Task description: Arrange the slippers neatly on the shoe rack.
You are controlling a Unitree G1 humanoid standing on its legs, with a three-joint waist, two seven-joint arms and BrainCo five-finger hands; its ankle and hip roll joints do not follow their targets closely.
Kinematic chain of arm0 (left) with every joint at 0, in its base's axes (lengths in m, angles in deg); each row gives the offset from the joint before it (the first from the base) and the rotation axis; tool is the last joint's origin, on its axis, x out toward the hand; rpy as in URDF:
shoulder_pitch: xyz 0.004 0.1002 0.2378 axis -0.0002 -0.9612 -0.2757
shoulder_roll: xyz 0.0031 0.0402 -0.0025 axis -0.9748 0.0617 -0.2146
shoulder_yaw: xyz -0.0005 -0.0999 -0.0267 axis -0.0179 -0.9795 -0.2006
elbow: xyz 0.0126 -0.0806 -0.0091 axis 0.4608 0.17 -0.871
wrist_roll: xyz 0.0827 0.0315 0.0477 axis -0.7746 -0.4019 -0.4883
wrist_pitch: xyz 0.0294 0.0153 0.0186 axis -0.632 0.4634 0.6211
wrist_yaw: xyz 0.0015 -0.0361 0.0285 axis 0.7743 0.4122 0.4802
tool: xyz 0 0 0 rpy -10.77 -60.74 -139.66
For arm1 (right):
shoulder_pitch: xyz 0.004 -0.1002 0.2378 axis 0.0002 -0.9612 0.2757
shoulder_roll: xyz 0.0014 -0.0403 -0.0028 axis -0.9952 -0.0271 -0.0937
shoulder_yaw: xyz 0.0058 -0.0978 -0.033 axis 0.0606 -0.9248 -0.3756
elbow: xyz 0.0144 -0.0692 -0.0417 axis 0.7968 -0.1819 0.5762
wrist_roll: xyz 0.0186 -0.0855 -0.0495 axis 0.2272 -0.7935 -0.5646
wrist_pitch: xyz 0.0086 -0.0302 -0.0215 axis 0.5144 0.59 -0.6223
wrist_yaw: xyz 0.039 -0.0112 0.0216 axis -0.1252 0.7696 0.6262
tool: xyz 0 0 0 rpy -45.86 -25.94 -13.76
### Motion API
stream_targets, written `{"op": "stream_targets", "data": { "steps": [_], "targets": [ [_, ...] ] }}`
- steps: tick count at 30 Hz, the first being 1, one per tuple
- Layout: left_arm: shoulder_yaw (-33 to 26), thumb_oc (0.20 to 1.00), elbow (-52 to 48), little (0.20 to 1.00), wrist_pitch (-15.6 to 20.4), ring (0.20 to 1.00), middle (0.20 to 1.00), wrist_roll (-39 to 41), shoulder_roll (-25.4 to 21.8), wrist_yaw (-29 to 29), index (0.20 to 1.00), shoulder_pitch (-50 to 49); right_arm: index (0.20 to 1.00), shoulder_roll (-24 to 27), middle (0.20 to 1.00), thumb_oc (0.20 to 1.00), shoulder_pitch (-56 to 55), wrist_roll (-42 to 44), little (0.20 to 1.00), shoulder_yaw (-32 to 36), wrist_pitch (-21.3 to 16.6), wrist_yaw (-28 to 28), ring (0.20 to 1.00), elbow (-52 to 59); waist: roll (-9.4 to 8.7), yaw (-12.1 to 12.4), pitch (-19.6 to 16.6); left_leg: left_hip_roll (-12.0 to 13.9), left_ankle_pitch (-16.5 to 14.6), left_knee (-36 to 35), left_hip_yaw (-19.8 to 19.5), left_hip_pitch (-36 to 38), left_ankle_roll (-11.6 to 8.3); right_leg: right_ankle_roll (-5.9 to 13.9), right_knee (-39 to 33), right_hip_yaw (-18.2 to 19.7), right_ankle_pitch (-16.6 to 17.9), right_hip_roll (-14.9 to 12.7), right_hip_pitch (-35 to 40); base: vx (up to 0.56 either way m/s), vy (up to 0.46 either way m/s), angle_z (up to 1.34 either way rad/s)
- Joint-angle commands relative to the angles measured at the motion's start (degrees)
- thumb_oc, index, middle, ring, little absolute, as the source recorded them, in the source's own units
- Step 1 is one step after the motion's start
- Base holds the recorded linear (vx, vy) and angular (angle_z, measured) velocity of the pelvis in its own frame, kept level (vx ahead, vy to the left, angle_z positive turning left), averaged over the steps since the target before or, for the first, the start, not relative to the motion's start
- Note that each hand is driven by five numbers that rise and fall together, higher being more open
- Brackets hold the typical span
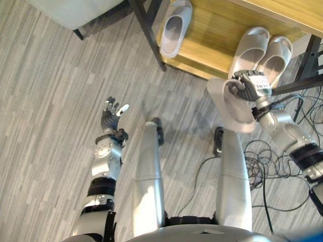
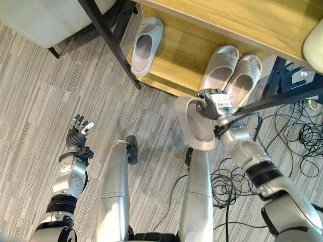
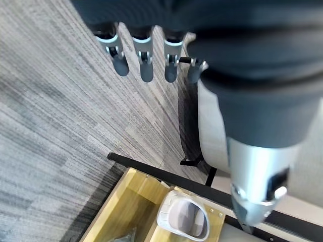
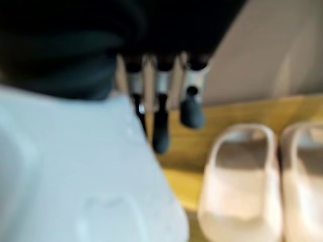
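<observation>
Right hand (image 2: 218, 107) curled round the rim of a pale slipper (image 2: 194, 126), held just off the front edge of the shoe rack (image 2: 186, 55), beside the beige pair (image 2: 233, 70). Probably light, springy foam: best taken by the strap. Grey slipper (image 2: 146, 44) alone further left on the shelf. Left hand (image 1: 112, 114) idle over the floor, fingers (image 3: 146, 68) straight. Exact grip blurred at the wrist, thumb hidden.

Bright, even indoor light; soft shadows on the grey floor (image 1: 50, 101) under the shoe rack (image 1: 212, 35). Glare on the left hand (image 1: 112, 113) fingertips. Right wrist view heavily blurred, the held slipper (image 4: 75, 176) out of focus.
</observation>
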Motion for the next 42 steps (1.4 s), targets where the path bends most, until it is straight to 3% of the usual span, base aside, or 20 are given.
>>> {"op": "stream_targets", "data": {
  "steps": [1,9,18,28,36,42],
  "targets": [
    [1.0,1.000,-4.0,1.000,0.2,1.000,1.000,1.4,1.1,-1.6,1.000,-0.9,0.200,0.6,0.200,0.200,8.3,-0.6,0.200,0.5,1.0,-1.8,0.200,-4.6,2.66,-0.3,-0.4,1.1,14.7,1.1,-9.2,-2.3,-5.52,5.51,4.0,5.1,24.3,2.8,1.1,0.13,0.091,0.05],
    [4.8,1.000,-7.8,1.000,-1.9,1.000,1.000,1.4,2.9,-4.5,1.000,-3.8,0.200,2.4,0.200,0.200,23.7,1.2,0.200,-9.1,1.7,-1.1,0.200,-13.9,3.04,1.1,-0.4,-0.5,13.5,5.3,-9.5,-6.0,-6.57,5.51,8.3,6.5,24.7,2.4,-1.8,0.08,0.054,0.04],
    [6.0,1.000,-11.4,1.000,-3.3,1.000,1.000,4.0,4.1,-6.4,1.000,-7.3,0.200,3.7,0.200,0.200,30.3,0.8,0.200,-14.6,3.0,-0.2,0.200,-18.5,3.20,2.1,-0.4,-2.7,12.0,11.2,-9.8,-9.9,-6.93,5.51,15.4,8.2,24.2,2.0,-6.7,0.06,0.041,0.03],
    [10.7,1.000,-21.6,1.000,-4.9,1.000,1.000,6.1,1.8,-10.0,1.000,-14.3,0.200,8.3,0.200,0.200,38.6,0.9,0.200,-17.1,6.0,-1.9,0.200,-25.0,4.10,2.1,-0.4,-5.3,11.7,9.9,-8.5,-9.3,-9.75,5.51,16.7,11.6,24.4,-0.1,-8.8,0.05,0.054,0.09],
    [13.8,1.000,-26.4,1.000,-4.3,1.000,1.000,4.6,0.3,-10.9,1.000,-16.6,0.200,8.2,0.200,0.200,45.0,3.6,0.200,-19.7,6.6,-1.0,0.200,-28.8,4.54,2.8,-0.4,-5.6,12.0,8.4,-6.5,-9.8,-9.85,5.51,16.5,13.1,24.4,-1.3,-9.6,0.04,0.069,0.06],
    [17.3,1.000,-30.8,1.000,-3.9,1.000,1.000,4.8,2.3,-12.0,1.000,-18.1,0.200,6.6,0.200,0.200,51.2,4.9,0.200,-24.0,7.8,4.0,0.200,-32.2,4.64,3.2,-0.4,-7.2,12.3,6.7,-4.6,-9.8,-9.85,5.51,15.6,16.1,25.2,-3.0,-9.5,0.06,0.128,0.09]
  ]
}}
